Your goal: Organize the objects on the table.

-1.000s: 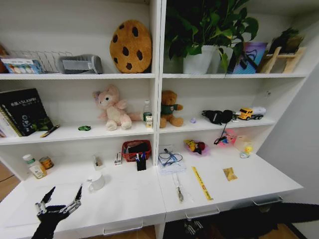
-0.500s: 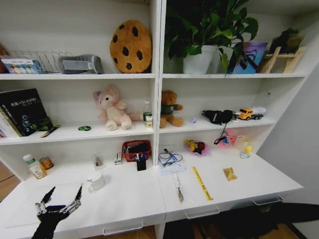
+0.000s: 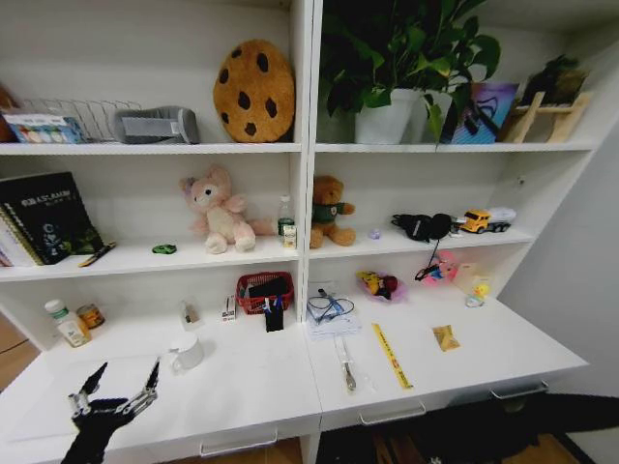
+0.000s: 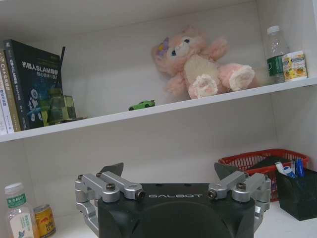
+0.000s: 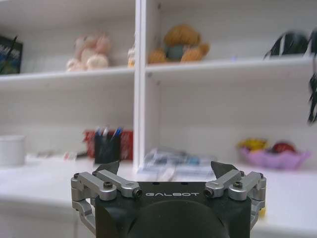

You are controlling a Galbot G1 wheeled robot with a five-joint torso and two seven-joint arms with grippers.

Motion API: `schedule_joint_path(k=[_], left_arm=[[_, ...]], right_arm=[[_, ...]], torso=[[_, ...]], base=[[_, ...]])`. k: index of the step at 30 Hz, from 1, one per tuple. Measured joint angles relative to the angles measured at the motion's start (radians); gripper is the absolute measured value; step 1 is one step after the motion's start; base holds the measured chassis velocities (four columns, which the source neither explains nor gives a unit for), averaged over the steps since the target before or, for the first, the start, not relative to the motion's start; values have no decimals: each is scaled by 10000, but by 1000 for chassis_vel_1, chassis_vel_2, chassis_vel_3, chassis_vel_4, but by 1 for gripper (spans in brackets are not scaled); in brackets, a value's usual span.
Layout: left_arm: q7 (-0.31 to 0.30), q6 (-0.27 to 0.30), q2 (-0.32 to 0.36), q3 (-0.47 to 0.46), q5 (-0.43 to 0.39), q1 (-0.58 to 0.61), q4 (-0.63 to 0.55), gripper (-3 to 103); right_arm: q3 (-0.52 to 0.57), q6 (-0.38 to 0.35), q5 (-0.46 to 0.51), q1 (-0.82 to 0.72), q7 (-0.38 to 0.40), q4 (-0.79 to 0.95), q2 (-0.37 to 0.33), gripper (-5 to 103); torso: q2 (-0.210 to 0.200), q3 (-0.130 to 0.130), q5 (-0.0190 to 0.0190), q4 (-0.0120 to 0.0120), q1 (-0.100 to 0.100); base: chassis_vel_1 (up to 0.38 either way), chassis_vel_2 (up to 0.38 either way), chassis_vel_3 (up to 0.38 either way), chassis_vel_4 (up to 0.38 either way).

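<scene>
My left gripper (image 3: 126,374) hangs open over the left end of the white table (image 3: 261,387). In the left wrist view the left gripper (image 4: 169,169) faces the shelves with nothing between its fingers. A tiny green toy car (image 3: 163,248) (image 4: 141,104) sits on the middle shelf. Blue pens (image 3: 275,305) (image 4: 296,167) (image 5: 108,133) stand in a black holder. A white-capped bottle (image 3: 60,322) (image 4: 16,218) stands at the back left. My right gripper (image 5: 168,169) is open, level with the desk front.
A white mug (image 3: 187,352) stands just right of the left gripper. A red basket (image 3: 264,288), papers (image 3: 332,314), a silver tool (image 3: 345,365), a yellow ruler (image 3: 392,355) and a pink bowl (image 3: 382,286) lie further right. Plush toys (image 3: 221,208) fill the shelf.
</scene>
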Motion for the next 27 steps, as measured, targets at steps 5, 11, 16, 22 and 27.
schedule_joint_path(k=[5,11,16,22,27], left_arm=[[0,0,-1,0,0,-1,0,100],[0,-1,-1,0,0,-1,0,100],[0,0,0,0,0,0,0,100],[0,0,0,0,0,-1,0,100],[-1,0,-1,-1,0,-1,0,100]], right_arm=[[1335,-1927,-1327,-302,3778,2615,172,100],[3015,-5891,436,245,6260,4935,-575,100],[3550,-6832,1271,1095,6503,5140,-1220,100],[3438,-7514,1951,1627,6623,5444,-1401,100],[3088,-7464,1762,1671,6611,5553,-1206,100]], torso=[[-1,0,3,2,1],[-2,2,3,0,0],[-3,3,4,3,2],[-3,2,2,1,2],[-3,2,1,0,1]], base=[[0,0,0,0],[0,0,0,0],[0,0,0,0],[0,0,0,0],[-5,-12,7,7]])
